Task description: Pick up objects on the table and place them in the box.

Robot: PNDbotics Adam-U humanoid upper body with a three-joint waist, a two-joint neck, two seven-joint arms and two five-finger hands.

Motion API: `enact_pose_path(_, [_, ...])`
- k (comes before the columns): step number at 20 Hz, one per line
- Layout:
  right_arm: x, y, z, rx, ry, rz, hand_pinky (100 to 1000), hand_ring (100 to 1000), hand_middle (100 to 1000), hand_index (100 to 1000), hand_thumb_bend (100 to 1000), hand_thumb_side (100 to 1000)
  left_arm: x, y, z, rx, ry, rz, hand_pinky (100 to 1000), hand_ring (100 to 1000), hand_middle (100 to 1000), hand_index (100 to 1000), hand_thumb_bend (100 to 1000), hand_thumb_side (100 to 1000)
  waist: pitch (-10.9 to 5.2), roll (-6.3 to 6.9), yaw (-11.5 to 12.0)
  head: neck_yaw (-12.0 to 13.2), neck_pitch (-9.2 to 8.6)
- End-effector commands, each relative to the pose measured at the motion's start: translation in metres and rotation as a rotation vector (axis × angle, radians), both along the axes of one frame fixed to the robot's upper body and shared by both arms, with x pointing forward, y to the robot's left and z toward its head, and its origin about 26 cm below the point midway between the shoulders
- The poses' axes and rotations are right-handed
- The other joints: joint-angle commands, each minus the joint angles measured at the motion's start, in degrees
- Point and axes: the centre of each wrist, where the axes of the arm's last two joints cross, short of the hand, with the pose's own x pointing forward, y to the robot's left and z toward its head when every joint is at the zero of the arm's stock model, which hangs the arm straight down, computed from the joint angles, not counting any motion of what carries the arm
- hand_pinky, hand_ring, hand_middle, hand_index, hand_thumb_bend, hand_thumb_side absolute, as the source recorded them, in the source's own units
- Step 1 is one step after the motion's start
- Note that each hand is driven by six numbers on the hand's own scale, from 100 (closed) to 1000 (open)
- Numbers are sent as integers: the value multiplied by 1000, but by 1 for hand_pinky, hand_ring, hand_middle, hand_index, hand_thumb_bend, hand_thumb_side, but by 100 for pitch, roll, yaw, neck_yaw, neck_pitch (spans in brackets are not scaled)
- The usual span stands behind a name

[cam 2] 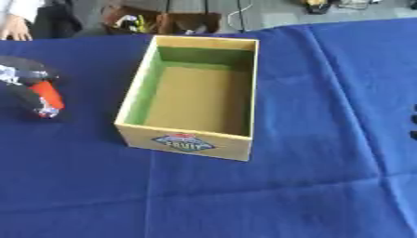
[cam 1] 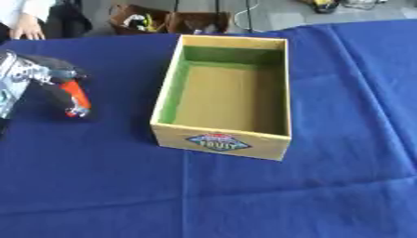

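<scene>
An open cardboard box [cam 1: 168, 88] with a green inner wall and a printed label on its front stands in the middle of the blue cloth; its inside holds nothing. To its left, my left hand [cam 1: 47, 76] is low over the cloth, dark fingers curled round an orange-red object [cam 1: 76, 96] with a silvery tip pointing down. The hand and the object are apart from the box's left wall. Only dark tips of my right hand [cam 2: 414, 135] show at the right edge of the right eye view.
The blue cloth [cam 1: 244, 195] covers the whole table, with creases in front of the box. Beyond the far edge, brown bags [cam 1: 167, 21] and cables lie on the floor.
</scene>
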Motion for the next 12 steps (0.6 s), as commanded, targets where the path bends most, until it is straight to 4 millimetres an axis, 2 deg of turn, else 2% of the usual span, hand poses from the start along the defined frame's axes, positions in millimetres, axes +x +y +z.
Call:
enact_pose_path(1, [-1, 1, 5, -19, -16, 3, 759, 818, 795, 856, 100, 1000, -5, 6, 18, 21, -47, 23, 541, 766, 880, 1000, 656, 687, -137, -14, 23, -3, -63])
enact_pose_path(6, [-2, 1, 4, -19, -7, 2, 759, 818, 795, 856, 100, 1000, -6, 8, 22, 47, -44, 63, 558, 773, 883, 1000, 698, 776, -159, -9, 48, -5, -53])
enact_pose_path(9, [-2, 1, 3, -19, -2, 4, 759, 817, 793, 855, 100, 1000, -8, 9, 25, 48, -47, 86, 551, 766, 864, 1000, 678, 786, -173, -9, 68, -8, -40])
enact_pose_path(10, [-2, 1, 2, -19, 0, 4, 759, 818, 793, 855, 100, 1000, -8, 9, 27, 45, -53, 90, 549, 765, 863, 1000, 647, 807, -176, -9, 75, -9, -37])
enact_pose_path(12, [-3, 1, 2, -18, 5, 3, 759, 818, 794, 855, 100, 1000, -9, 9, 29, 28, -67, 88, 542, 760, 860, 1000, 657, 799, -183, -8, 93, -16, -33])
